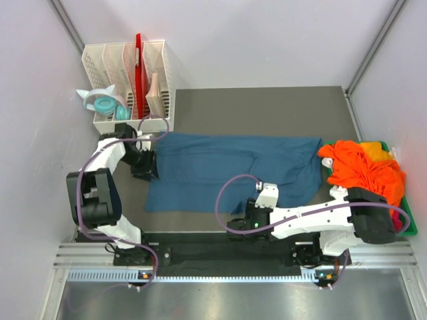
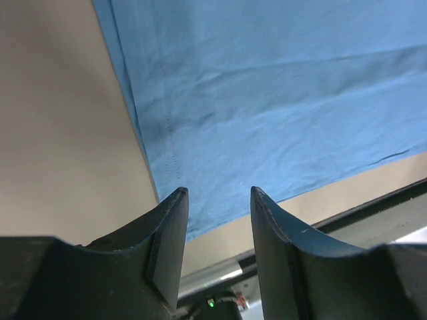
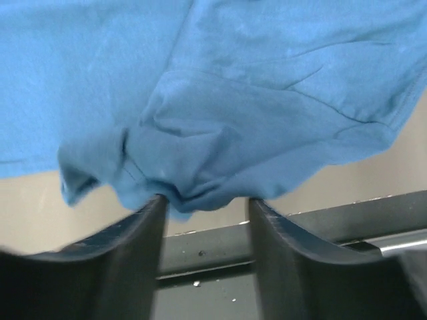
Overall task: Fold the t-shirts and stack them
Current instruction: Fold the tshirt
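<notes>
Grey table (image 1: 267,107), white walls (image 1: 253,40), tee (image 1: 227,167)

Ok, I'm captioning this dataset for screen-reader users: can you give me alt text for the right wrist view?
A bunched edge of the teal-blue t-shirt sits between the parted fingertips of the right gripper, seen close up. The rest of the shirt spreads over the tan table beyond.

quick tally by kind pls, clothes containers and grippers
blue t-shirt, spread flat: 1
orange clothes heap, shirts in it can't be counted: 1
green bin: 1
white desk rack: 1
grippers (left gripper, right gripper): 2
total: 6
</notes>
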